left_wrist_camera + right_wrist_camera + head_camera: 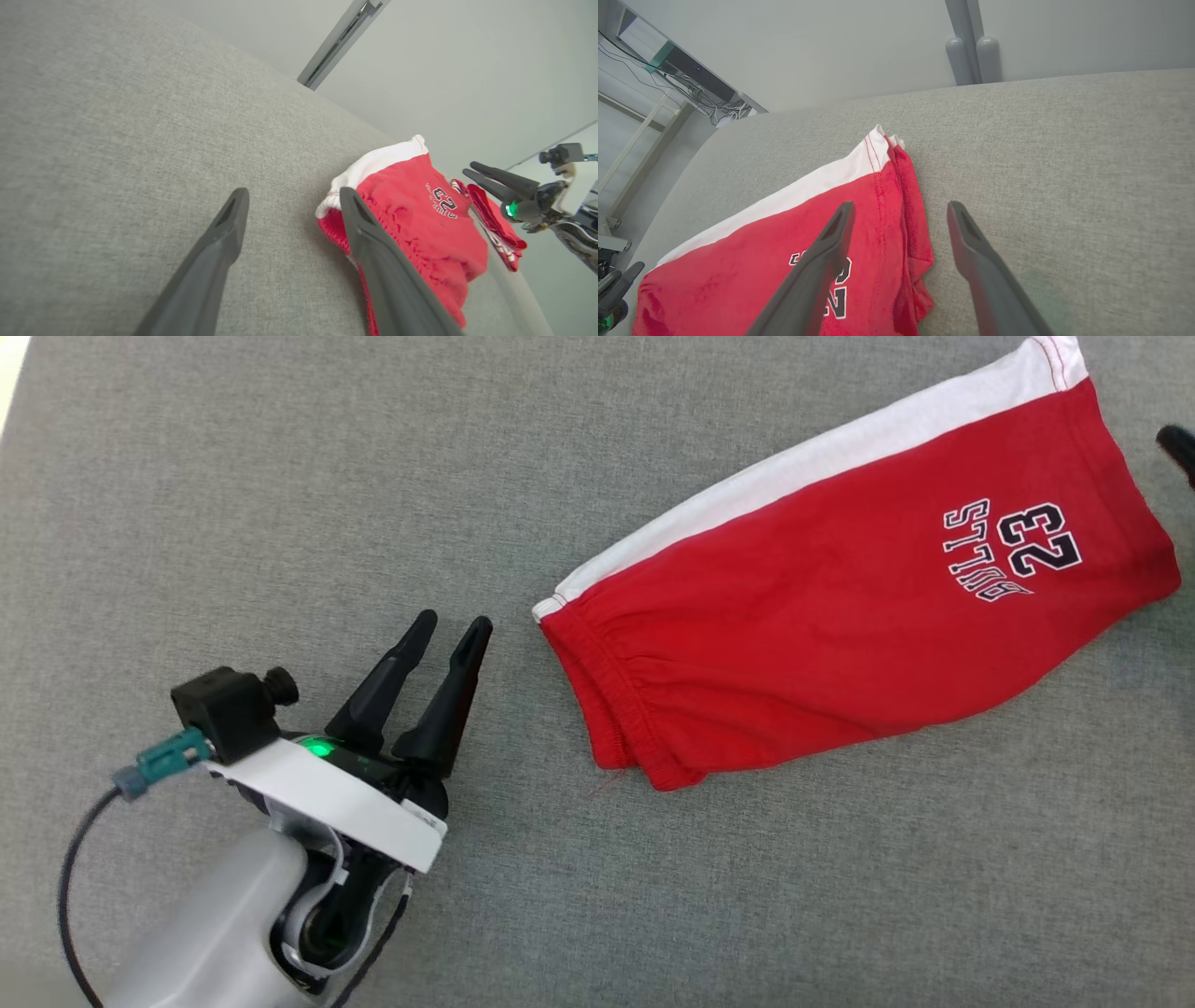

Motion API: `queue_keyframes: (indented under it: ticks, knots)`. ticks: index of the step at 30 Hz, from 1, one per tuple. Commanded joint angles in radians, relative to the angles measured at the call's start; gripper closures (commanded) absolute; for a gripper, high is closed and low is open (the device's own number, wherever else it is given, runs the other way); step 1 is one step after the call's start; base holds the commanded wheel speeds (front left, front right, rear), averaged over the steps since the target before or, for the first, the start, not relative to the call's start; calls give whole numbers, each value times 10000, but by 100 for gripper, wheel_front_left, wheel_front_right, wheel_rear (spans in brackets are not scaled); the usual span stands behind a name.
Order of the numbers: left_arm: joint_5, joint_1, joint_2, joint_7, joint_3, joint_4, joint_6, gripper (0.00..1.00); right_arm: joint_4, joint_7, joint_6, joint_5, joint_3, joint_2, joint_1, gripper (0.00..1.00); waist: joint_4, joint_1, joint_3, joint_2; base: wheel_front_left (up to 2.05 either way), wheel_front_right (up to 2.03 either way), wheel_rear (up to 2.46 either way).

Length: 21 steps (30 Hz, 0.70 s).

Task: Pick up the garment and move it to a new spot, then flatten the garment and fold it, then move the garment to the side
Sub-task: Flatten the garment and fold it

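In the head view, the left gripper [452, 625] is seen at the lower left, its jaws parted a little and nothing held between them. The garment [840, 616], folded red shorts with a white stripe, is laid on the grey cloth surface [280, 476] near the fingertips, apart from them. In the left wrist view, the waistband end is seen beside one finger. In the right wrist view, the right gripper [901, 205] is shown spread and empty, one finger over the hem end, the other over bare cloth; contact cannot be told
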Motion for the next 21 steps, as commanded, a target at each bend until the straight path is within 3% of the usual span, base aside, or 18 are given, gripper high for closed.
queue_keyframes:
  ticks: [1, 5, 6, 10, 12, 14, 19, 21]
  knots:
    - [670, 154, -159, -393, -34, 207, 408, 0, 126, -195, -8, -51, 69, 117, 210, 0, 167, 0, -252, 0, 0, 0, 0]
    - [2947, 506, -873, -810, -35, 408, 1699, 0, 628, -513, -8, -518, 436, 272, 458, 0, 578, 0, -528, 0, 0, 0, 0]
    - [2947, 506, -873, -810, -35, 408, 1699, 0, 628, -513, -8, -518, 436, 272, 458, 0, 578, 0, -528, 0, 0, 0, 0]
    - [5017, 1150, -1812, -823, 264, 12, 2404, 0, 1555, -593, -8, -873, 694, 436, 298, 0, 1083, 0, -748, 0, 0, 0, 0]
    - [5675, 1453, -2228, -828, 290, -133, 2420, 0, 2092, -631, -8, -1051, 783, 448, 169, 0, 1313, 0, -840, 0, 0, 0, 0]
    - [6290, 1824, -2658, -830, 258, -140, 2156, 0, 2904, -688, -8, -1294, 884, 442, 49, 0, 1600, 0, -924, 0, 0, 0, 0]
    - [6890, 2236, -3012, -830, 482, -69, 1869, 0, 3922, -299, -8, -1069, 917, 645, -51, 0, 1813, 0, -995, 0, 0, 0, 0]
    - [7093, 2316, -3107, -830, 621, -98, 1789, 0, 4160, -97, -8, -904, 976, 759, -8, 57, 1839, 0, -1021, 0, 0, 0, 0]
